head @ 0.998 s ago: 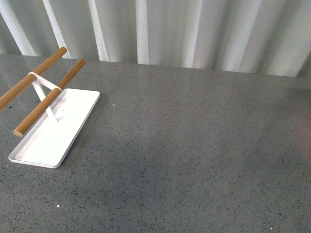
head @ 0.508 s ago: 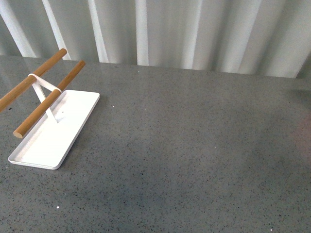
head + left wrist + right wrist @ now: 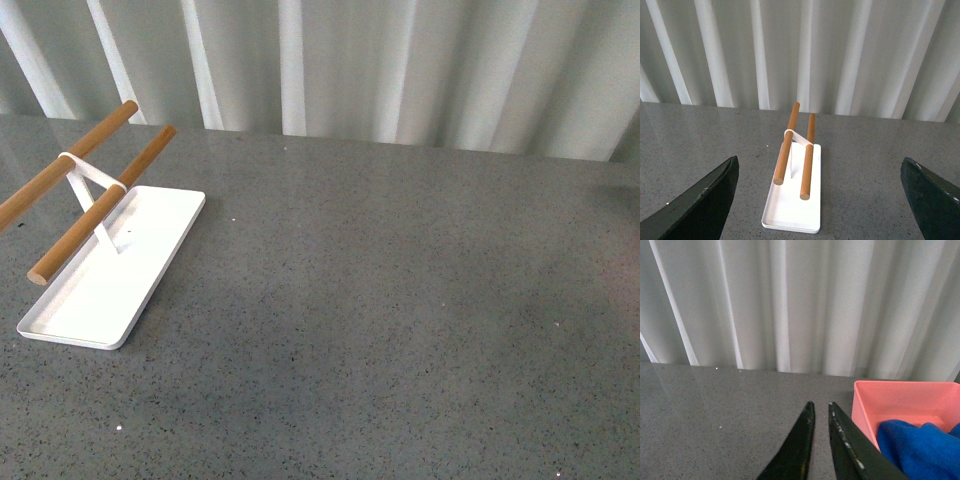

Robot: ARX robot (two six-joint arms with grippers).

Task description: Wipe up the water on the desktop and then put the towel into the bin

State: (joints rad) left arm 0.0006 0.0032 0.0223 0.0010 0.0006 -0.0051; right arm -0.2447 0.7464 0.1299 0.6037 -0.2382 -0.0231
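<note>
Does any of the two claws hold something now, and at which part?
Nothing is held. The left claw is wide open and empty; the right claw is nearly closed on nothing. The towel lies in the pink bin.

The towel (image 3: 920, 450) was cut off by the right wrist picture's edges, and the pink bin's (image 3: 900, 397) near wall hid its underside. The longer wooden rod (image 3: 60, 165) ran off the front picture's edge. Water on the table (image 3: 400, 300) could not be discerned, possibly too faint.
</note>
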